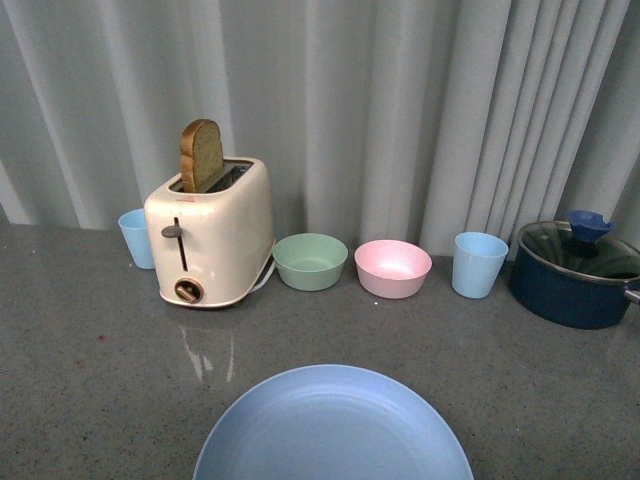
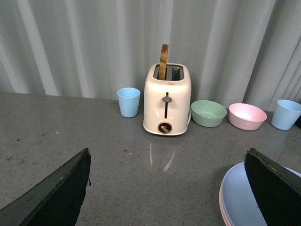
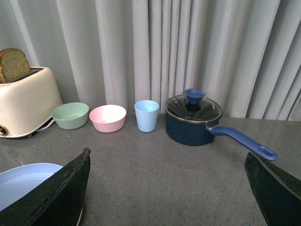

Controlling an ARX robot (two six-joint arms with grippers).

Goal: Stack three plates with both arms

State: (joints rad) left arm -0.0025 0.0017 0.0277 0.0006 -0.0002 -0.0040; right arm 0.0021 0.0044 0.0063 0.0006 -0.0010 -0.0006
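The light blue plate (image 1: 333, 425) lies at the table's front middle, top of a stack. In the left wrist view the blue plate (image 2: 237, 197) sits on a pink plate, of which only the rim (image 2: 220, 209) shows. The blue plate also shows in the right wrist view (image 3: 23, 181). I cannot make out the beige plate. My left gripper (image 2: 168, 162) is open and empty, left of the stack, with one finger (image 2: 275, 188) over the plate's edge. My right gripper (image 3: 167, 162) is open and empty over bare table right of the stack. Neither arm shows in the front view.
Along the curtain at the back stand a light blue cup (image 1: 136, 237), a cream toaster (image 1: 212, 235) with a slice of toast, a green bowl (image 1: 310, 260), a pink bowl (image 1: 393, 267), another blue cup (image 1: 479, 264) and a dark blue lidded saucepan (image 1: 577, 272).
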